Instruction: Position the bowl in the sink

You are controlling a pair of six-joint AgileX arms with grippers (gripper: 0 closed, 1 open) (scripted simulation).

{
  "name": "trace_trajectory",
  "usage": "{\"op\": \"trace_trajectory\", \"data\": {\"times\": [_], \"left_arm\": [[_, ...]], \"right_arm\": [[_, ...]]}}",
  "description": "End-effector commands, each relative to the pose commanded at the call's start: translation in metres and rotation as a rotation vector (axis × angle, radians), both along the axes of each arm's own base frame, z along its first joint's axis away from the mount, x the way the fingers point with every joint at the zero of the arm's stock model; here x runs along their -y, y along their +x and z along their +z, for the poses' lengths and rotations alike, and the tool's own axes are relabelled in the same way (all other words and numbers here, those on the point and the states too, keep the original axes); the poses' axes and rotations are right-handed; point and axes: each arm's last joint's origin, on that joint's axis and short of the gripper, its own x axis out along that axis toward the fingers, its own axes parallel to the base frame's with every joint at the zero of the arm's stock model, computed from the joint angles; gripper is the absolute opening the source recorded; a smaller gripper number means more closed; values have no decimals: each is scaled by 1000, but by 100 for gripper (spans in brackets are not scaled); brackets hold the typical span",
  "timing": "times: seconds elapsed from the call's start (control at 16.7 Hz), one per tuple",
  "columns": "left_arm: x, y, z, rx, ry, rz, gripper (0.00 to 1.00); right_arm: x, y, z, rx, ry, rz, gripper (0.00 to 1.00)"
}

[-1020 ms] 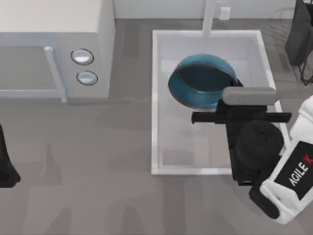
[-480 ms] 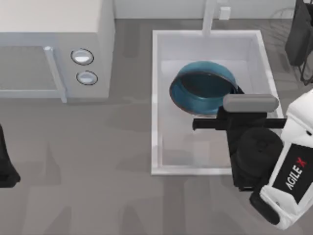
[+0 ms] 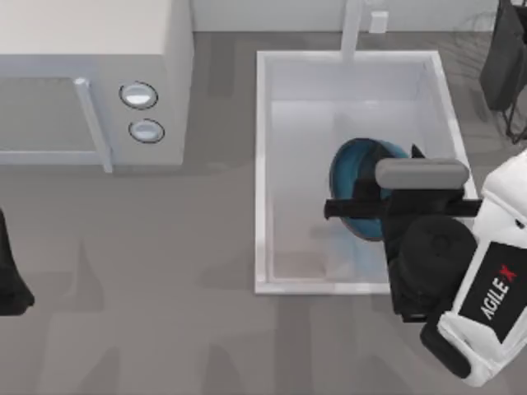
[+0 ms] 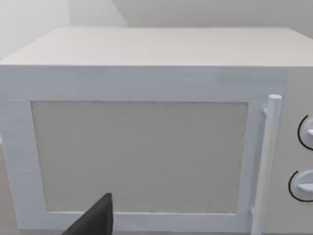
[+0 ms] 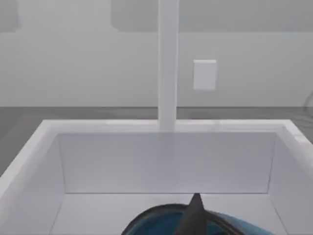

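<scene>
while the right hand (image 3: 401, 169) hovers, the bowl (image 3: 356, 177) lies beneath

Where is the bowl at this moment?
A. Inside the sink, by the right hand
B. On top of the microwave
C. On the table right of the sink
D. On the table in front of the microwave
A: the bowl sits within the sink walls, partly under the right hand.
</scene>
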Motion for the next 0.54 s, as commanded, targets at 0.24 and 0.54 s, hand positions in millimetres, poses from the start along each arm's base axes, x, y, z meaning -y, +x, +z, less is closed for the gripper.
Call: {"op": "trace_trajectory", "data": {"times": [0.24, 0.54], "left_arm": [[0, 0, 0, 0, 0, 0, 100], [0, 0, 0, 0, 0, 0, 100]], "right_arm": [[0, 0, 0, 0, 0, 0, 100], [0, 0, 0, 0, 0, 0, 100]]}}
